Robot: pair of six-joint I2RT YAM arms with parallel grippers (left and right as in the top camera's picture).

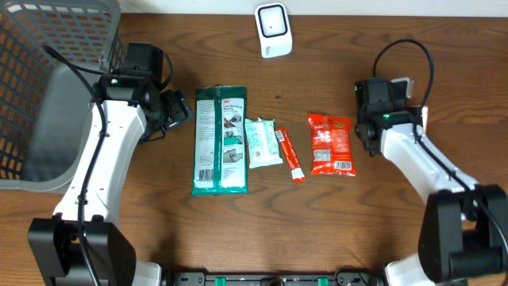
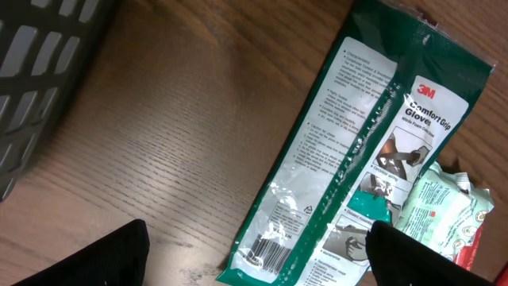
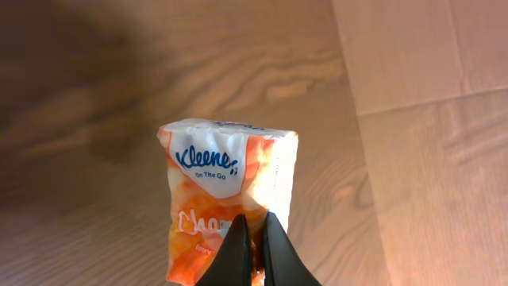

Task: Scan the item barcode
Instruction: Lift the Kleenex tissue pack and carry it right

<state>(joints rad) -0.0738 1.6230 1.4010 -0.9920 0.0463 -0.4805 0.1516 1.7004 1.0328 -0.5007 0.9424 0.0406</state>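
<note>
Closest to me, the right end effector (image 3: 254, 246) is closed, its fingers pinched together on the lower edge of the tissues (image 3: 230, 191). The pack stands upright in front of the wrist camera, clear of the counter (image 3: 119, 95), orange-and-white face toward me. I see no barcode on that face.

The left end effector (image 2: 262, 254) is wide open and holding nothing, hovering just left of the gloves (image 2: 357, 143), which lie flat with their barcode showing.

Further out, the snack bag (image 1: 330, 143) and two smaller packets lie in a row mid-counter. The scanner (image 1: 272, 30) sits at the far edge, well apart from the right arm, and the basket (image 1: 48, 79) is far left.

My read: pick-up done, scan not yet. I have to carry the tissues to the scanner and turn the barcode toward it.
</note>
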